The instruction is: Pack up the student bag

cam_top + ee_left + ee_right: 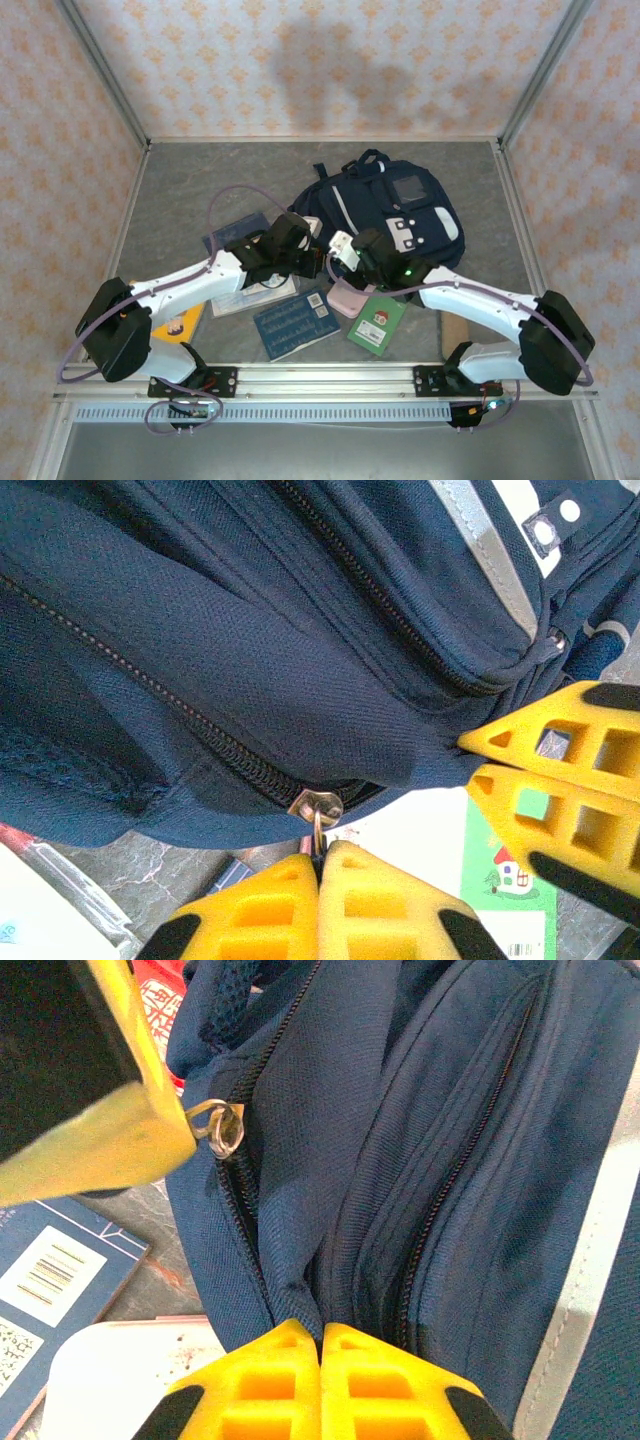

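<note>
Finds the student bag (400, 210) lying near the middle of the grey surface (180, 190), front pockets up and carry handle toward the far wall. Has both arms reaching in to its near-left edge, with the wrists close together.

Shows the left gripper (320, 852) pressed together on the metal zip pull (318, 818), pinching it right at the fingertips. Puts the slider at the lower edge of the navy fabric, on a dark zip running up and to the left in the left wrist view. Shows the right gripper (321, 1332) likewise pressed together, fingertips closed on a fold of the bag's fabric just beside that zip. Places it near the left gripper and apart from it. Catches a second zip, closed, further along the bag, and a light grey stripe (490, 550) beyond that.

Leaves several flat things on the surface near the bag's near edge:
- a blue book (295, 322)
- a green booklet (378, 322) with a small house drawn on it, just right of the blue book
- a pink item (345, 298) between them, partly under the right arm
- a yellow book (180, 322) under the left arm
- a grey-blue book (235, 232) left of the bag
</note>
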Controlling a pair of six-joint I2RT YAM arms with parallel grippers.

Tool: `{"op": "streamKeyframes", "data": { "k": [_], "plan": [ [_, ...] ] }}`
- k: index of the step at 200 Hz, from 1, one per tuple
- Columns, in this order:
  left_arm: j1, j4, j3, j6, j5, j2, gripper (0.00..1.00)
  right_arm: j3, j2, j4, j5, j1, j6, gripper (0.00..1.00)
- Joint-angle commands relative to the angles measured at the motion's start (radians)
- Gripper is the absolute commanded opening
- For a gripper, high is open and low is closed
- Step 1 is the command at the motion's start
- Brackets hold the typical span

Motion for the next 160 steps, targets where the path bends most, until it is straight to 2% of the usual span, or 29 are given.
{"op": "streamKeyframes", "data": {
  "k": [1, 61, 160],
  "plan": [
    [-0.005, -0.034, 0.029, 0.026, -0.032, -0.043, 0.00, -0.025, -0.065, -0.015, 0.107, -0.009, -0.028, 0.00],
    [0.038, -0.056, 0.036, 0.055, -0.069, -0.033, 0.00, -0.054, -0.176, -0.142, 0.111, -0.008, -0.079, 0.00],
    [0.107, -0.043, 0.092, 0.092, -0.078, 0.078, 0.00, -0.092, -0.307, -0.309, 0.186, -0.017, -0.294, 0.00]
  ]
}}
